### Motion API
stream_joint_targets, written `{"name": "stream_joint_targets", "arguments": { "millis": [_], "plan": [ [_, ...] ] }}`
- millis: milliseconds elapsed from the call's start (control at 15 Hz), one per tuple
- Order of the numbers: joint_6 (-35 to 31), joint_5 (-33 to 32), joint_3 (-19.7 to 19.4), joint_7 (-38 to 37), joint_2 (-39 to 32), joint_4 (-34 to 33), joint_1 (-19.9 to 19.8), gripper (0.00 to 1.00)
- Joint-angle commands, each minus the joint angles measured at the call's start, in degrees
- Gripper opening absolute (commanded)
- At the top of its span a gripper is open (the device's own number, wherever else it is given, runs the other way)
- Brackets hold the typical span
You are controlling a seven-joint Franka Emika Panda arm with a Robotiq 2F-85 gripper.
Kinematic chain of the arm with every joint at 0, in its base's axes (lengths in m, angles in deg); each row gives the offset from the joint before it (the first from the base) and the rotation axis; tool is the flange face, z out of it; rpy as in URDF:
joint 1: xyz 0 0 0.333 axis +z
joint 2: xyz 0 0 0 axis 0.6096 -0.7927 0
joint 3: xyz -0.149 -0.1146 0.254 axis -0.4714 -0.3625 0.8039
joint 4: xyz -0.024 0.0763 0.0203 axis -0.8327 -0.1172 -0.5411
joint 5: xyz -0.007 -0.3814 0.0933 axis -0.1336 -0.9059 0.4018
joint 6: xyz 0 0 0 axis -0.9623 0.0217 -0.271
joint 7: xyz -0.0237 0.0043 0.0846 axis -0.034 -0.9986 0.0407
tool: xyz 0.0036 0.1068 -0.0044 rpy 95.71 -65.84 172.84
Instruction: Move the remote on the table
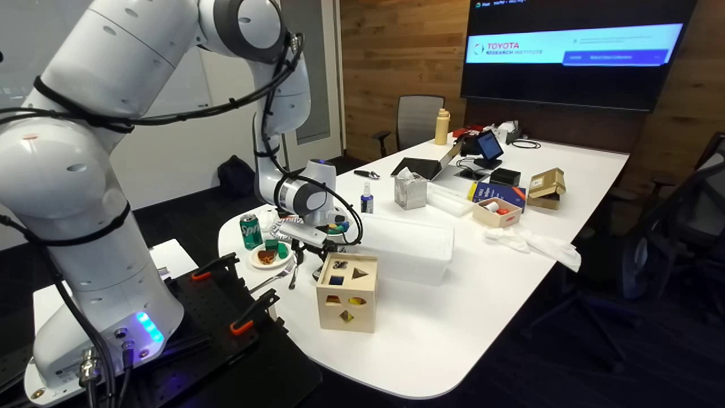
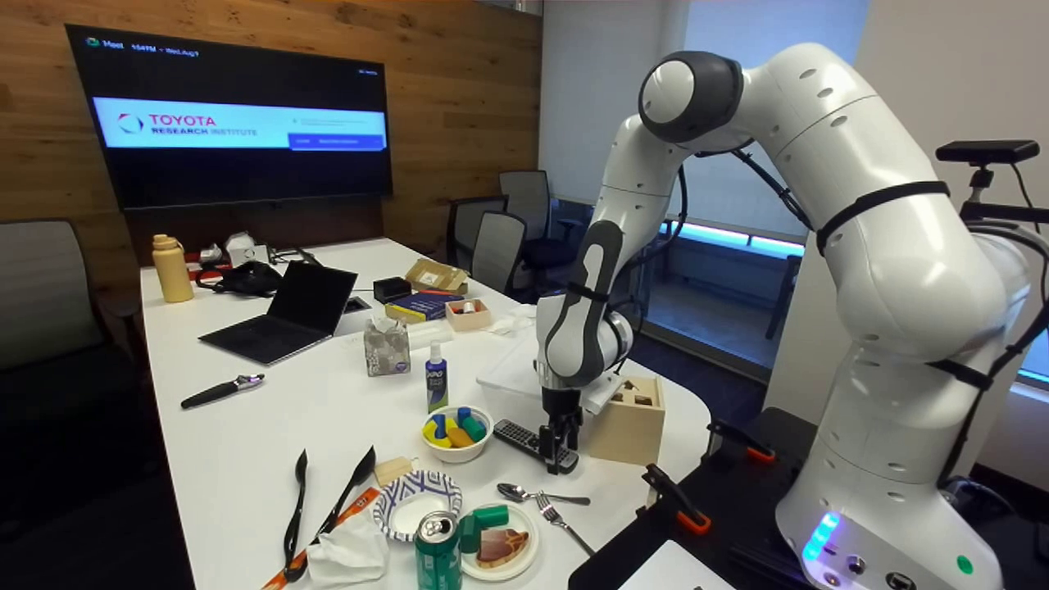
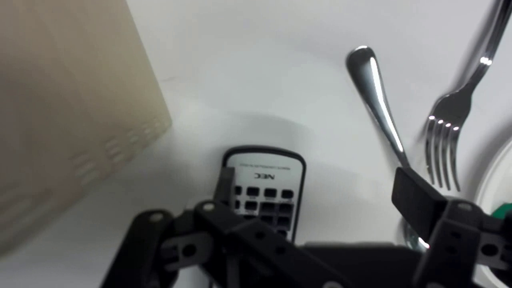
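Remote [image 3: 265, 187] on table [image 2: 328, 418], below gripper [image 3: 316, 186], off-centre.

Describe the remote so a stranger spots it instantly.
On the white table, find the wooden shape-sorter cube. The remote lies between it and the bowl of coloured blocks. Its grey face, dark button rows and NEC lettering set it apart from the shiny spoon and fork nearby.

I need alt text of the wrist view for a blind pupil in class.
A remote lies on a white table, partly hidden by spread black robot fingers. On the picture's right, a spoon, fork and plate edge; on the left, a wooden box.
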Motion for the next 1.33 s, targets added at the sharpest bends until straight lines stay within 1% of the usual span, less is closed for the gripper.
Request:
{"name": "stream_joint_targets", "arguments": {
  "millis": [0, 133, 267, 533, 733, 800, 867, 933, 1133, 1200, 1267],
  "plan": [
    [5.7, 3.0, 5.6, 4.4, 5.6, 4.1, -3.3, 1.00],
    [5.8, 4.7, 6.8, 2.5, 10.8, 8.9, -2.1, 1.00],
    [3.6, 6.2, 6.9, -1.1, 16.7, 14.5, 1.1, 1.00],
    [0.4, 8.3, 5.5, -10.7, 28.6, 24.4, 9.6, 1.00],
    [2.2, 10.5, 6.6, -15.8, 37.1, 29.6, 13.4, 1.00],
    [1.8, 10.6, 6.0, -16.8, 38.5, 30.4, 14.4, 1.00],
    [3.5, 9.0, 4.4, -18.5, 37.0, 26.3, 15.9, 1.00],
    [3.0, 8.0, 3.7, -19.9, 38.9, 27.1, 16.4, 1.00],
    [2.4, 4.9, 1.7, -22.5, 41.1, 26.6, 16.6, 1.00],
    [2.3, 5.0, 1.5, -22.3, 42.9, 28.6, 16.2, 1.00],
    [2.8, 4.9, 1.2, -21.7, 41.8, 27.0, 15.9, 1.00]
  ]
}}
